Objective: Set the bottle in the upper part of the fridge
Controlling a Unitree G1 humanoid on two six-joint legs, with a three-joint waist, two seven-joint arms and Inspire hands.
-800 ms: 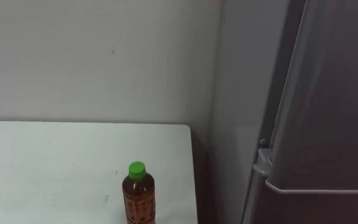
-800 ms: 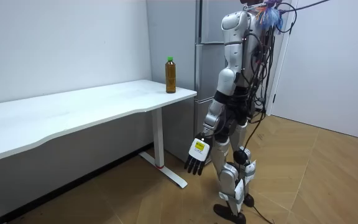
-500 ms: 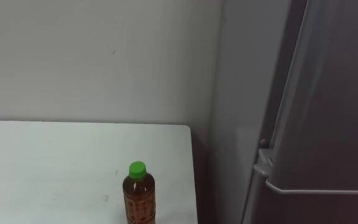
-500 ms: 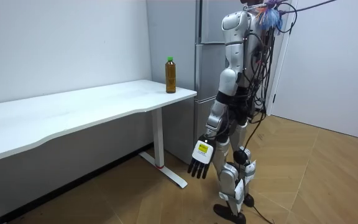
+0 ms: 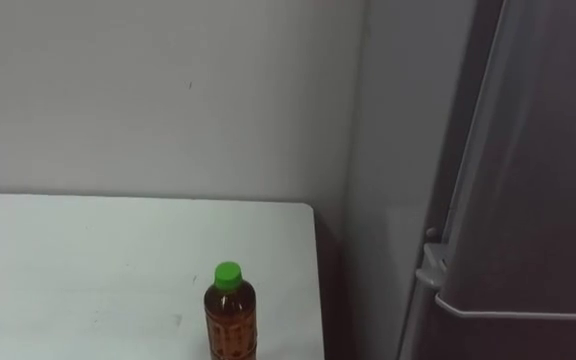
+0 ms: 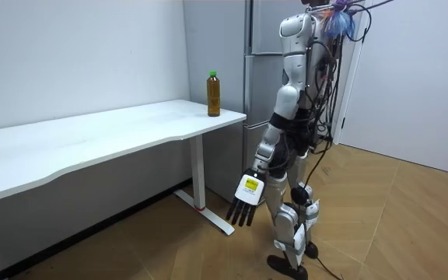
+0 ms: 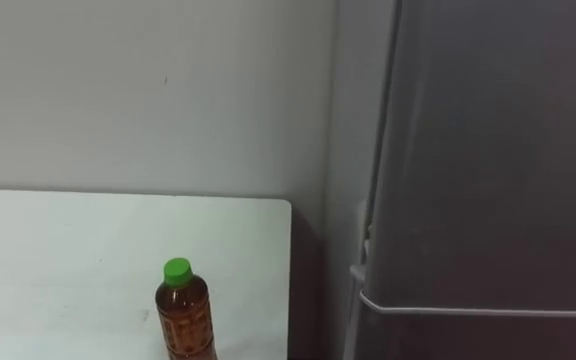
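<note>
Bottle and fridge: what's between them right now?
In the left eye view, bare table runs from the bottle to its edge, then a dark gap before the fridge.

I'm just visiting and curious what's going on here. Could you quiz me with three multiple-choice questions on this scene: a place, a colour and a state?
1. Where is the bottle?
A. On the floor.
B. Upright on the white table, near its end by the fridge.
C. Inside the fridge.

2. What colour is the bottle's cap?
A. Red.
B. Blue.
C. Green.

3. What is the robot's left hand doing?
A. Hanging low, fingers straight, holding nothing.
B. Gripping the bottle.
C. Pulling the fridge door.

Answers: 1 B, both eye views show it standing there; 2 C, the cap is bright green; 3 A, the room view shows it beside the leg.
</note>
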